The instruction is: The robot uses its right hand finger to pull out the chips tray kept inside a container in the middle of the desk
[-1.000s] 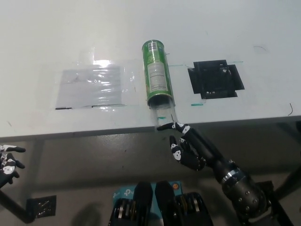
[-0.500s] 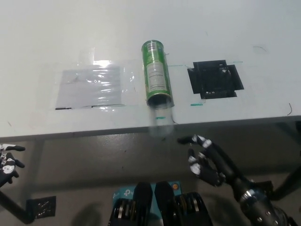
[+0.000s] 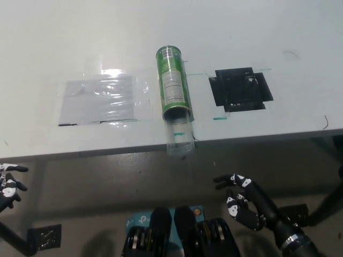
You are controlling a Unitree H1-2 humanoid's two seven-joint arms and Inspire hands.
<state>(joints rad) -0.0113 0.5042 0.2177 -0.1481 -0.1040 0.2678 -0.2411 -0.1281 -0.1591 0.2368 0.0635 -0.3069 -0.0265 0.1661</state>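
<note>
- So the green container (image 3: pixel 173 89) was lying on its side in the middle of the counter (image 3: pixel 268 32), open end toward the near edge, roughly centre of the frame.
- The clear chips tray (image 3: pixel 179 138) was poking out of that open end, and its tip hung a bit past the counter edge. Part of it looked to be inside the can, though clear plastic makes that hard to judge.
- My right hand (image 3: pixel 244 202) was down in the lower right of the frame, below the counter edge and well apart from the tray. Fingers were loosely spread, holding nothing, touching nothing.
- My left hand (image 3: pixel 8 184) was just parked at the far lower left edge, only partly in frame, so can't say what its fingers were doing.
- Progress-wise, I'd call the pull mostly done, since the tray was clearly sticking out. If it had to come completely free of the can, there was a bit left to go.
- Other stuff on the counter: a clear plastic sheet (image 3: pixel 99 99) left of the can and a black square patch (image 3: pixel 240 89) to its right. Neither mattered.
</note>
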